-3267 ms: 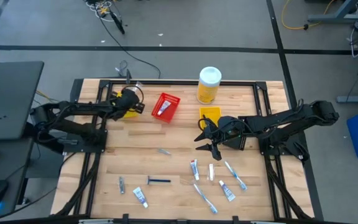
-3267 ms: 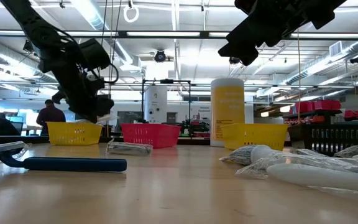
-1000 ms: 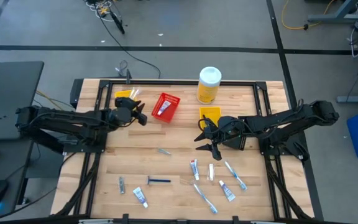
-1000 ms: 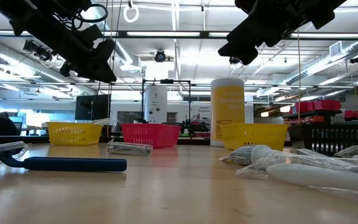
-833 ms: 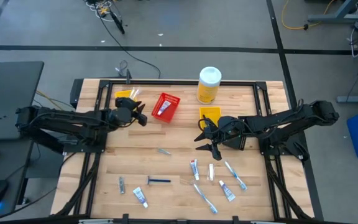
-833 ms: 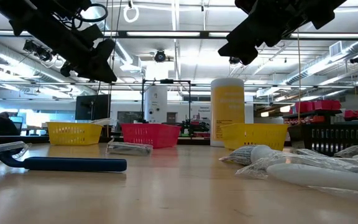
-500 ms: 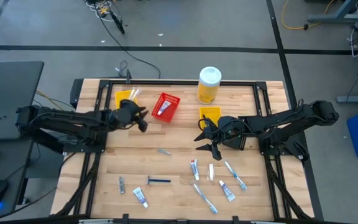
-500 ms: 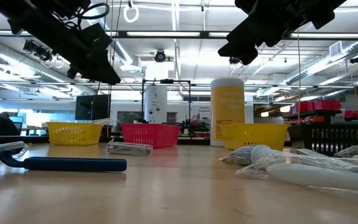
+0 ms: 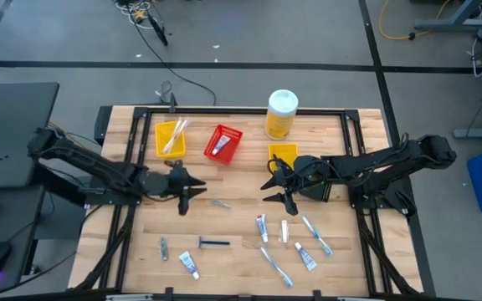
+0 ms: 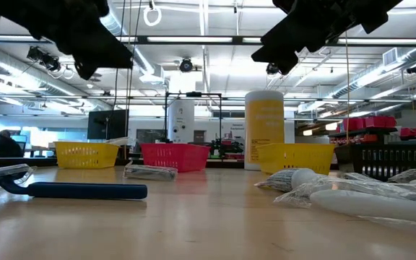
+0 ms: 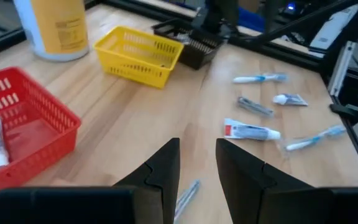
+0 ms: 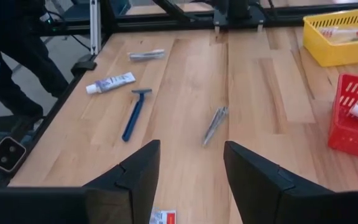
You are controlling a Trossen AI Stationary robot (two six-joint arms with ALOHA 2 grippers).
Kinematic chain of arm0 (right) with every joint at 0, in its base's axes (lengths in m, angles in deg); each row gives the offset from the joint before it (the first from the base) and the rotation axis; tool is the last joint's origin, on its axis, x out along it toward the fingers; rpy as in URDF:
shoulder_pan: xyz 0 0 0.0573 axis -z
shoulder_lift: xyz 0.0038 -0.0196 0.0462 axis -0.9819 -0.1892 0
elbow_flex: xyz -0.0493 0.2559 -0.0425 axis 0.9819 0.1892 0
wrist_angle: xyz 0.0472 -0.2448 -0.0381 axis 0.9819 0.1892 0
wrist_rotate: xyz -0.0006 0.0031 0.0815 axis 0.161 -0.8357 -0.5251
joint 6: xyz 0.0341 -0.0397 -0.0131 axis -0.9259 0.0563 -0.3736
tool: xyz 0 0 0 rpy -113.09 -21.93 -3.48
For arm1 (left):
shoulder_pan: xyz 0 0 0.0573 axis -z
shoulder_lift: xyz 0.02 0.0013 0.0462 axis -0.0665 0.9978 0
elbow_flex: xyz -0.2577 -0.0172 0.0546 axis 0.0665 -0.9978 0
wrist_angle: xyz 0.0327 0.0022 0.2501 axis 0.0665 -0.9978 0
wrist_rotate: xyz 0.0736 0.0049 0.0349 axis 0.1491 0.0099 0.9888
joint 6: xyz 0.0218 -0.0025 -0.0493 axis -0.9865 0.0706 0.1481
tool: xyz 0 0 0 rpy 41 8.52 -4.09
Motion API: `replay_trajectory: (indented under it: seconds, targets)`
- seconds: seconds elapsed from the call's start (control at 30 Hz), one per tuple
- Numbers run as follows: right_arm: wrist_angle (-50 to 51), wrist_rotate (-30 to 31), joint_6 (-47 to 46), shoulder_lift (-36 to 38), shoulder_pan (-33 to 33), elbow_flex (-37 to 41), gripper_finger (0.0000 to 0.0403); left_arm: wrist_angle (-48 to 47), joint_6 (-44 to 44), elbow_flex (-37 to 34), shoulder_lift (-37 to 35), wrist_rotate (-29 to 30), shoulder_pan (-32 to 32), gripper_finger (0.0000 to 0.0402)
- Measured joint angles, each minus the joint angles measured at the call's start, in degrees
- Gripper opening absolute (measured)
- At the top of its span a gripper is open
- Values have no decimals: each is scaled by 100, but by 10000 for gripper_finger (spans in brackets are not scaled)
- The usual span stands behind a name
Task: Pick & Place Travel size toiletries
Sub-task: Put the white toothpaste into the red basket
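Left end effector point(image 9: 182, 194) released, fingers point(image 11: 166, 163) parted, nothing held; hovering over counter point(image 9: 241, 171) just short of slim packet point(image 9: 219, 203). Same packet visible past its fingers point(image 11: 185, 198). Right end effector point(image 9: 281, 191) parked above mid counter beside yellow bin point(image 9: 283, 154), fingers apart, empty. Tubes point(image 9: 261, 226), toothbrushes point(image 9: 317, 237) and razor point(image 9: 214, 243) scattered near front edge; one tube in red bin point(image 9: 223, 143). Risk: packet thin and flat, so fingertips could skid over it or push it away instead of pinching.
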Motion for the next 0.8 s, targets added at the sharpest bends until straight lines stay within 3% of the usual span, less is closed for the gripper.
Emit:
replay_trajectory:
  seconds: [0.17, 0.4, 0.63, 0.8]
  targets:
    - [-111, 2, -1, 0, 1, 0, 193, 134, 27, -2, 249, 487, 597, 111]
    - [-500, -6, -439, 0, -5, 0, 196, 1000, -94, -2, 1223, -138, 931, 111]
    - [-642, -9, -712, 0, -5, 0, 188, 1466, -630, 76, 1785, -115, 1033, 111]
    - [-801, -5, -713, 0, -5, 0, 185, 1436, -400, 105, 1884, -23, 1033, 111]
